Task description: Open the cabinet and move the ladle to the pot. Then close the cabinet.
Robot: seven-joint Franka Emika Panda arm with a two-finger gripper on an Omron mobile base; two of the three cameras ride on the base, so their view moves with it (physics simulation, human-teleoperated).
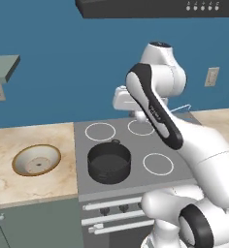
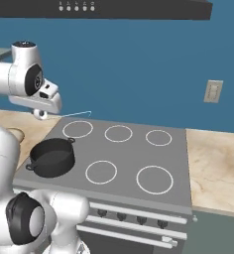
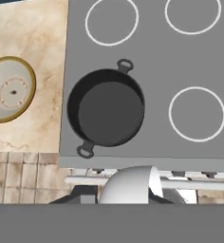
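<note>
The black pot (image 1: 109, 162) stands on the stove's front left burner, seen from above in the hand view (image 3: 107, 108) and also in the right base view (image 2: 52, 158); it looks bare inside. My gripper (image 2: 39, 110) hangs above the stove's back left part, higher than the pot, and is shut on the ladle. The ladle's thin grey handle (image 2: 82, 113) sticks out sideways, and its pale round bowl (image 3: 128, 184) sits between my fingers. A grey-green slab (image 1: 2, 68) at the upper left may belong to the cabinet; its doors and knobs are out of view.
A tan shallow bowl (image 1: 36, 160) rests on the marble counter (image 1: 19, 135) left of the grey stove top (image 1: 136, 145). A range hood (image 2: 114, 7) hangs overhead. More counter (image 2: 215, 158) lies right of the stove, with a wall outlet (image 2: 212, 91) above it.
</note>
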